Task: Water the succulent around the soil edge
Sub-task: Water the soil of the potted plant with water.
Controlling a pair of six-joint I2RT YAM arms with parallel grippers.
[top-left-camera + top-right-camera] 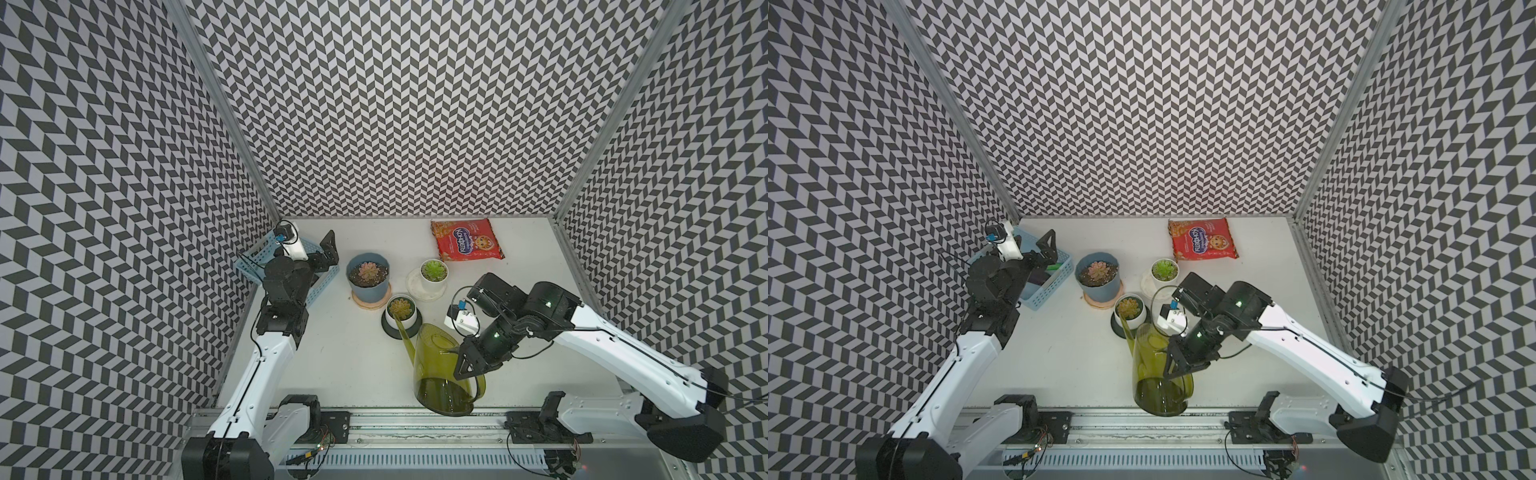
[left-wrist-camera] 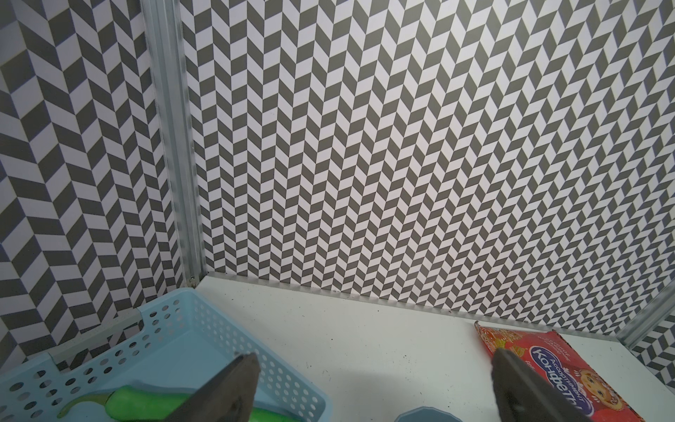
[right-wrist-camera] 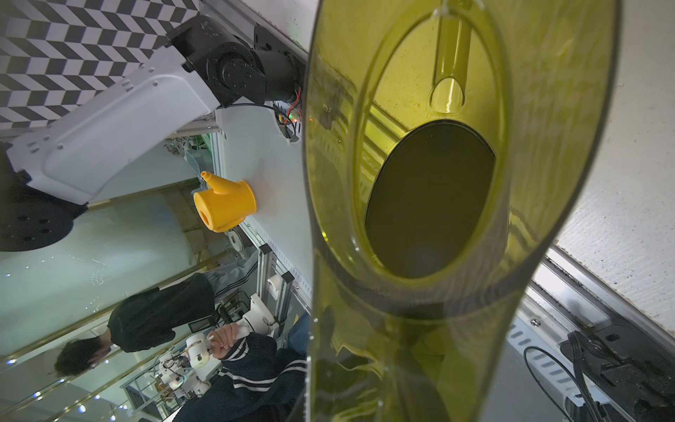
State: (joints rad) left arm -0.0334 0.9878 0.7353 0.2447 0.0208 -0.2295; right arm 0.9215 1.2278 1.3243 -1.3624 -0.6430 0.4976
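Observation:
A translucent olive-green watering can point(image 1: 436, 357) point(image 1: 1154, 365) hangs tilted over the table's front, with dark water pooled at its base. My right gripper point(image 1: 465, 361) is shut on the can's handle. The thin spout point(image 1: 401, 328) reaches to the near rim of a white pot on a black saucer, which holds a yellow-green succulent point(image 1: 401, 307) point(image 1: 1128, 308). The right wrist view looks down into the can point(image 3: 420, 182). My left gripper point(image 1: 330, 249) point(image 2: 376, 354) stands open and empty over the blue basket, away from the plants.
A blue pot with a pinkish succulent point(image 1: 368, 272) stands on a cork coaster. A white pot with a green succulent point(image 1: 434, 270) sits on a white saucer. A red snack packet point(image 1: 465, 240) lies at the back. The blue perforated basket point(image 1: 320, 286) point(image 2: 146, 347) is at the left.

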